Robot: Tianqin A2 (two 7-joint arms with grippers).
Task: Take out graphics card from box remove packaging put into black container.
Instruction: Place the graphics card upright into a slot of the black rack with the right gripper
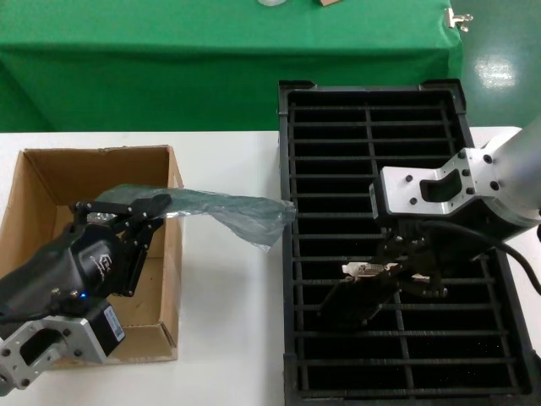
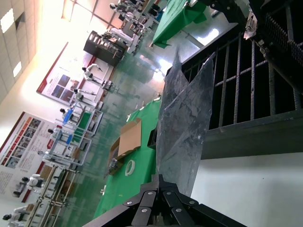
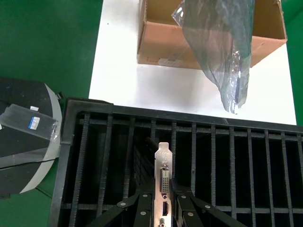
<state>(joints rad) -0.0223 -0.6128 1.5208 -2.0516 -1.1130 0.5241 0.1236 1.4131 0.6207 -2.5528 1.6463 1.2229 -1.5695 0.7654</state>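
Left gripper point(image 1: 127, 222), black and low at eight o'clock, pinches the crinkly silvery-grey bag point(image 1: 221, 209), limp and slippery, over the brown cardboard carton point(image 1: 37, 174). At four o'clock the right gripper point(image 3: 164, 204) clamps the thin, stiff, fragile graphics card point(image 3: 164, 177) by its silver bracket edge, inside the ribbed black crate point(image 1: 288, 254).

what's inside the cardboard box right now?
The box shows only bare brown walls and floor where visible. The left gripper, holding the packaging above the box, covers much of the floor, so that part can't be checked. The graphics card is over the black container, in the right gripper.
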